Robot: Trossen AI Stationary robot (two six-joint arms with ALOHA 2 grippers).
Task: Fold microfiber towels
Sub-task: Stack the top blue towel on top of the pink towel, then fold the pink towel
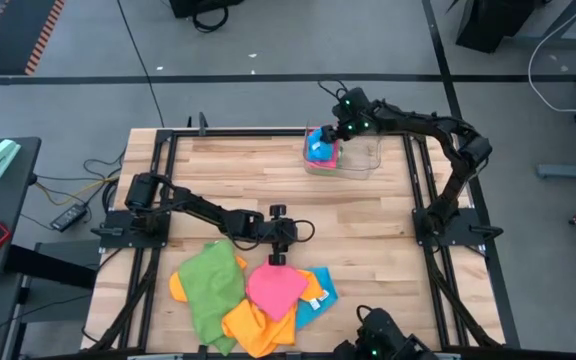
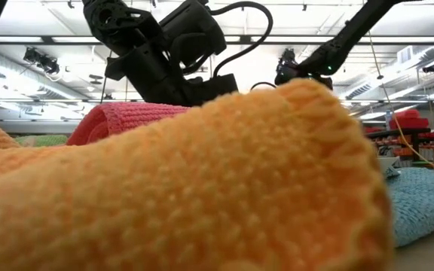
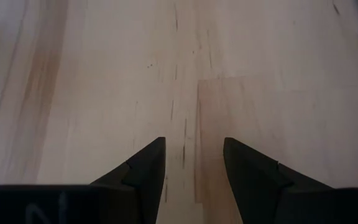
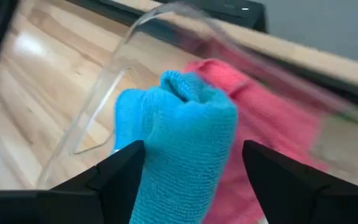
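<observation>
Loose microfiber towels lie in a heap at the table's near edge: a green one, a pink one, an orange one and a sky-blue one. My left gripper hovers open just beyond the pink towel, over bare wood. At the far edge a clear plastic tray holds a folded blue towel lying on a folded pink one. My right gripper is open above the tray, with a finger on either side of the blue towel and apart from it.
The black frame rails run along the table's sides. Bare wood lies between the heap and the tray. In the low view the orange towel fills the foreground, hiding most of the table.
</observation>
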